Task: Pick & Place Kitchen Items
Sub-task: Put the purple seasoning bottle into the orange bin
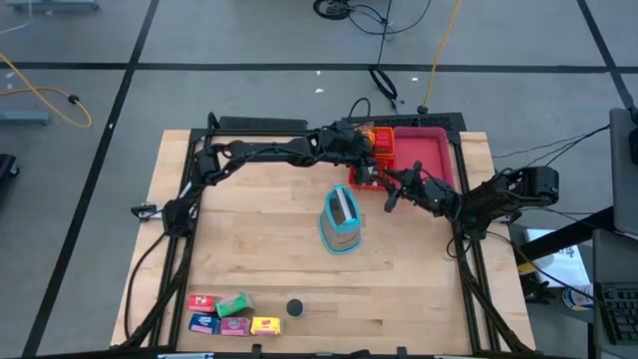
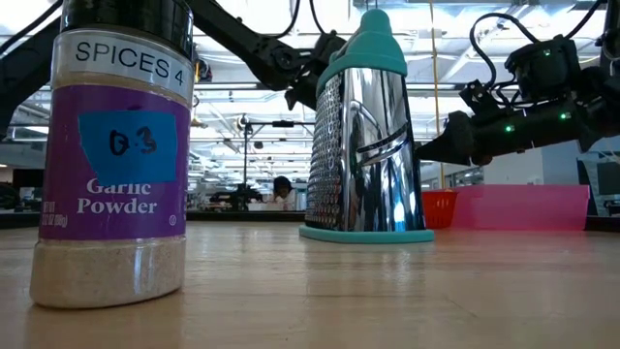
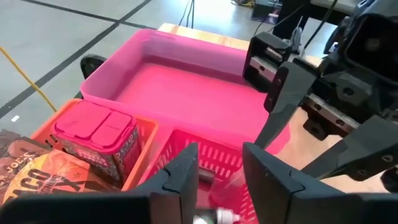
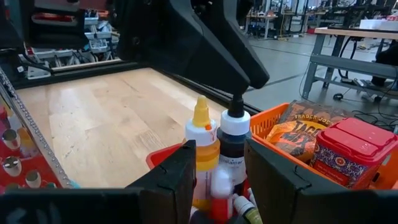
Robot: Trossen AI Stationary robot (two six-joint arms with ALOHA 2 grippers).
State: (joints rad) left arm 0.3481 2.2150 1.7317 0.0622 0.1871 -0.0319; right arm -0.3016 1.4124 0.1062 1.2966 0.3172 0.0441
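Red slotted plastic basket (image 1: pixel 365 179), far right part of the table, pressed against the near left corner of the pink rectangular tray (image 1: pixel 427 150). Contents: yellow squeeze bottle with pointed tip (image 4: pixel 202 142), dark bottle with white collar and black cap (image 4: pixel 234 140), both upright and touching; a white-capped bottle (image 3: pixel 224 216) lying low among them.

My left gripper (image 3: pixel 221 155): above this basket, jaws spread, nothing pinched; one fingertip hangs just over the dark bottle's cap.

My right gripper (image 4: pixel 221 152): at the basket's open side, jaws apart and framing the two upright bottles. Whether the pads touch them I cannot tell.

Orange plastic basket (image 3: pixel 142 127): just beside the red one, toward the table's far edge. It holds a pink-lidded tub (image 3: pixel 96 132) and printed taco-mix packets (image 4: pixel 297 134).

Chrome grater with teal handle and base (image 1: pixel 341 221): upright at mid-table, near the red basket but apart from it.

Garlic powder jar with purple label and black lid (image 2: pixel 116 155): upright near the front edge.

Small boxes, front left corner, clustered: red (image 1: pixel 202 301), green (image 1: pixel 234 304), blue (image 1: pixel 204 322), magenta (image 1: pixel 235 325), yellow (image 1: pixel 265 324).

Open room: bare wooden tabletop (image 1: pixel 259 229) left of the grater and between it and the front row. Tight room: around the baskets, where both my arms meet.
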